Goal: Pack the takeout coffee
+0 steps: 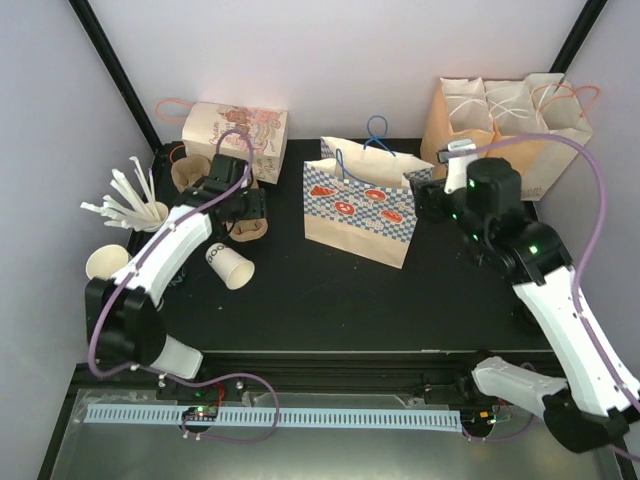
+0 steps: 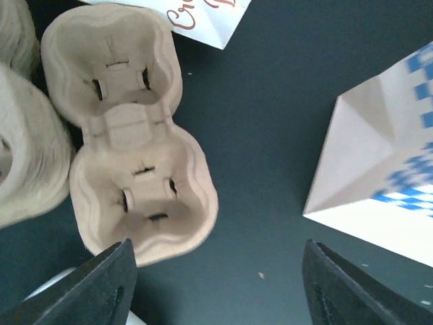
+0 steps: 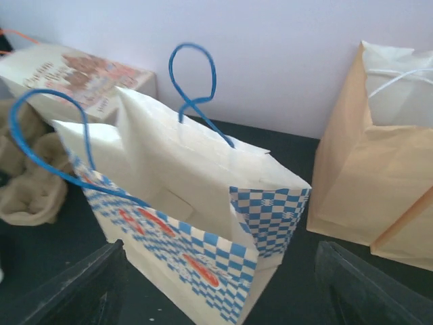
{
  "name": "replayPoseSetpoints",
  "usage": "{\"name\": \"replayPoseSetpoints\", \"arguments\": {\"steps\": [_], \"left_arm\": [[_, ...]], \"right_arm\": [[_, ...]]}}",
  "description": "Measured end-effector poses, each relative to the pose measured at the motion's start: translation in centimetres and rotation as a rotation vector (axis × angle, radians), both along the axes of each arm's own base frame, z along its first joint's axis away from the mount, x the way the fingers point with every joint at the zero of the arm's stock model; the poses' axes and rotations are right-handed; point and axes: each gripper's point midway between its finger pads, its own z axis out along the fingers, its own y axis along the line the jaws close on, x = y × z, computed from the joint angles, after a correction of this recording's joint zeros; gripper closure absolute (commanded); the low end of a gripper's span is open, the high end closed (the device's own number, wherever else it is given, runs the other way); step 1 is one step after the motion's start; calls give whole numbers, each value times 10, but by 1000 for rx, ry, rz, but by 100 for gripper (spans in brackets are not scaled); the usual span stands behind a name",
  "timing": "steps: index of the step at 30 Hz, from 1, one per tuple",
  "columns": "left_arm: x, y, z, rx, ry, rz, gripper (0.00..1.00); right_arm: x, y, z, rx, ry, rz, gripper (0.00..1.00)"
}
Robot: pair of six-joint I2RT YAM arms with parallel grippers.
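I am locating the printed cup (image 1: 229, 266); it is lying on its side on the table (image 1: 400, 300), beside the left arm's forearm, and I am seeing no black lid on it from above; its long axis is running diagonally, with the base pointing toward the far left and the open mouth toward the near right.

I am reading the left gripper (image 2: 216, 271) as the nearer one; its jaws are standing wide apart with nothing between them, hanging over the two-well pulp carrier (image 2: 135, 156), which is lying just ahead of the fingertips; the cup is therefore sitting behind these jaws, on the near side, toward the arm's own base; I am judging that a grasp calls for pulling back and turning the jaws across the cup's axis.

I am reading the right gripper (image 3: 216, 284) as open and empty too; it is facing the open mouth of the blue checked bag (image 3: 203, 223), which is standing between it and the cup, well apart from the latter.
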Motion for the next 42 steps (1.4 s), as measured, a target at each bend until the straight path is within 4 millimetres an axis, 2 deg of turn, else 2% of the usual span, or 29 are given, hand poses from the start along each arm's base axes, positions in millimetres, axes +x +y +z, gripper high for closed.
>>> {"name": "replayPoseSetpoints", "arguments": {"steps": [3,6,8,12,15,17,19,22,26,27,28,29,31,37,39,42], "left_arm": [[20,-1,-19,53,48,-5,31],[32,-1,-46,94,120,-9,25],[38,-1,-66,116,172,-13,25],[41,-2,-98,142,257,-18,29],[41,-2,-107,147,280,-17,32],[43,-2,-109,145,282,-13,37],[46,-3,-109,145,282,-8,44],[49,-1,-111,148,284,8,52],[48,0,-112,153,288,23,53],[48,1,-113,153,290,25,56],[48,1,-114,153,293,27,67],[48,1,-115,152,296,31,72],[48,1,-117,148,300,37,76],[48,0,-118,143,306,45,65],[47,0,-119,142,310,48,57],[47,1,-121,141,314,54,56]], "right_arm": [[-22,1,11,82,-42,49,18],[-40,9,4,161,-35,115,18],[-49,14,-9,191,-11,152,18],[-59,19,-52,218,79,179,18],[-62,24,-86,223,156,188,18],[-65,25,-102,222,191,194,18],[-67,25,-109,223,205,198,18],[-65,27,-106,229,191,204,18],[-62,30,-98,238,160,215,18],[-61,30,-96,240,156,216,18],[-60,31,-94,241,151,218,18],[-59,31,-93,241,146,220,18],[-58,32,-92,242,144,222,18],[-58,32,-92,240,141,224,18],[-58,32,-92,240,141,224,18],[-58,32,-91,241,141,225,18]]}}
